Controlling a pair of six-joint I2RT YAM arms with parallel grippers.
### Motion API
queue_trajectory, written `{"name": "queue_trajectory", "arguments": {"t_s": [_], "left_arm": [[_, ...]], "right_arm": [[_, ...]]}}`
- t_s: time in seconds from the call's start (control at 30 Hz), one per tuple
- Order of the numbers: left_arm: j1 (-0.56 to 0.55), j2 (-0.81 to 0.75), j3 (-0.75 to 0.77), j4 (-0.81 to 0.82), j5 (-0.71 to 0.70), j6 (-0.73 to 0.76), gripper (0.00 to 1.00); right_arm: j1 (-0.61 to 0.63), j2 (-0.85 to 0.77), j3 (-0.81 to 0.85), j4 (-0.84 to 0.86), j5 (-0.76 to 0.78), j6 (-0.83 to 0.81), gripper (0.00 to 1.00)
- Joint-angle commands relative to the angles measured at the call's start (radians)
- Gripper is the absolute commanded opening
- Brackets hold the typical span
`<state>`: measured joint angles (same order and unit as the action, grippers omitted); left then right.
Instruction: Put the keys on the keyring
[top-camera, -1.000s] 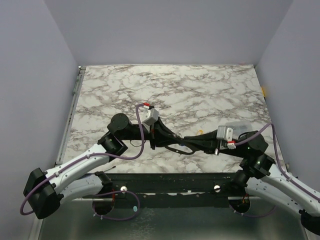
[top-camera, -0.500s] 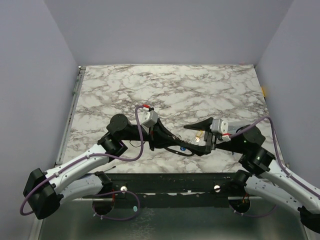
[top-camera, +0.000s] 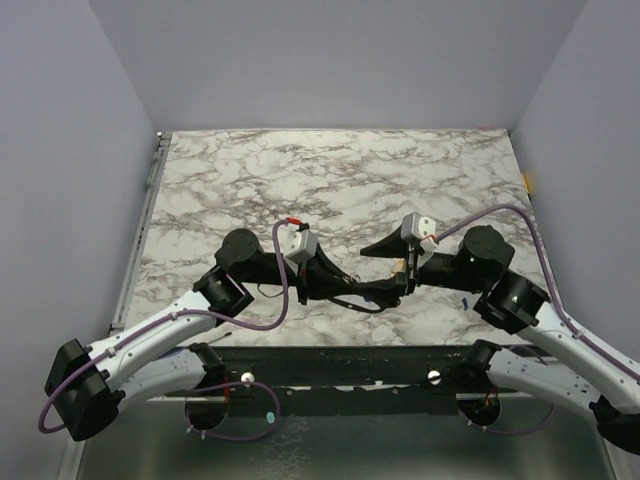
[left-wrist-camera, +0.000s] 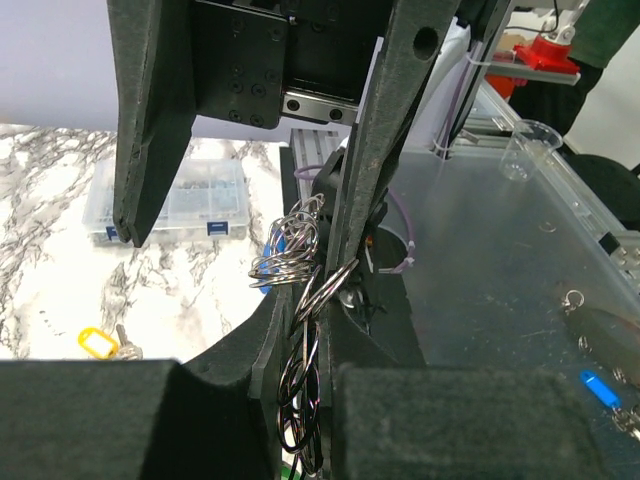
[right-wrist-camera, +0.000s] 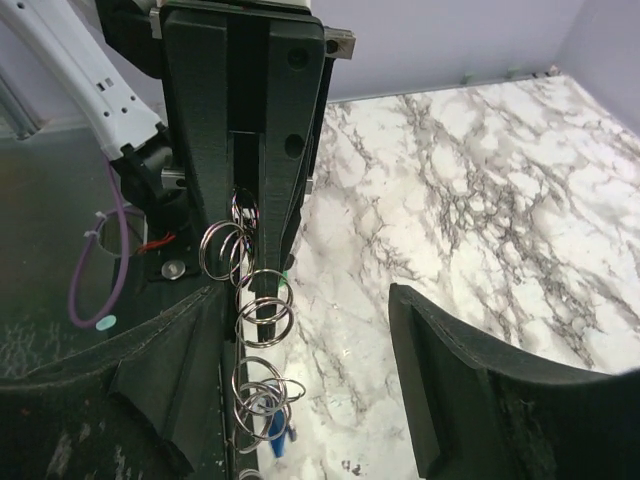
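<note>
My left gripper is shut on the keyring, a bunch of several linked silver rings that hangs from its fingers. In the right wrist view the same keyring dangles in a chain, with a blue key at its lower end and a green sliver behind it. My right gripper is open; its left finger stands beside the chain, which hangs between its jaws. A yellow key lies on the marble. From above, the left gripper and right gripper meet near the table's front middle.
A clear plastic parts box sits on the marble table. A small clear beaker stands beyond the table edge. Purple cables loop off both arms. Grey walls enclose the table on three sides.
My right gripper has opened from shut, and its wrist has turned a little. The left gripper has stayed in place, shut on the rings.
</note>
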<state>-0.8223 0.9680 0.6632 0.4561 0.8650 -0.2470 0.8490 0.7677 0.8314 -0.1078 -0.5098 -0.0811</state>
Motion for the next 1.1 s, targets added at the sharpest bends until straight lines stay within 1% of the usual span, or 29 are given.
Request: {"name": "queue_trajectory", "arguments": {"t_s": [0.0, 0.2, 0.37, 0.47, 0.63, 0.8, 0.9, 1.07], "left_arm": [[-0.005, -0.034, 0.010, -0.045, -0.011, 0.081, 0.00], [-0.005, -0.045, 0.016, -0.062, -0.012, 0.095, 0.00], [-0.006, -0.051, 0.017, -0.065, -0.013, 0.095, 0.00], [-0.006, -0.054, 0.017, -0.065, -0.014, 0.095, 0.00], [-0.005, -0.054, 0.016, -0.066, -0.014, 0.094, 0.00], [-0.005, -0.051, 0.017, -0.066, -0.008, 0.094, 0.00], [-0.006, -0.051, 0.017, -0.066, -0.006, 0.094, 0.00], [-0.004, -0.048, 0.017, -0.066, -0.006, 0.092, 0.00]], "right_arm": [[-0.004, 0.026, 0.041, -0.130, -0.023, 0.025, 0.73], [-0.003, 0.062, 0.053, -0.189, -0.135, 0.015, 0.77], [-0.004, 0.082, 0.054, -0.185, -0.202, 0.010, 0.77], [-0.004, 0.087, 0.056, -0.184, -0.199, 0.007, 0.72], [-0.004, 0.090, 0.048, -0.163, -0.200, 0.006, 0.60], [-0.004, 0.065, 0.027, -0.108, -0.174, 0.010, 0.60], [-0.004, 0.052, 0.009, -0.067, -0.171, 0.012, 0.56], [-0.004, 0.060, -0.004, -0.041, -0.179, 0.014, 0.43]]}}
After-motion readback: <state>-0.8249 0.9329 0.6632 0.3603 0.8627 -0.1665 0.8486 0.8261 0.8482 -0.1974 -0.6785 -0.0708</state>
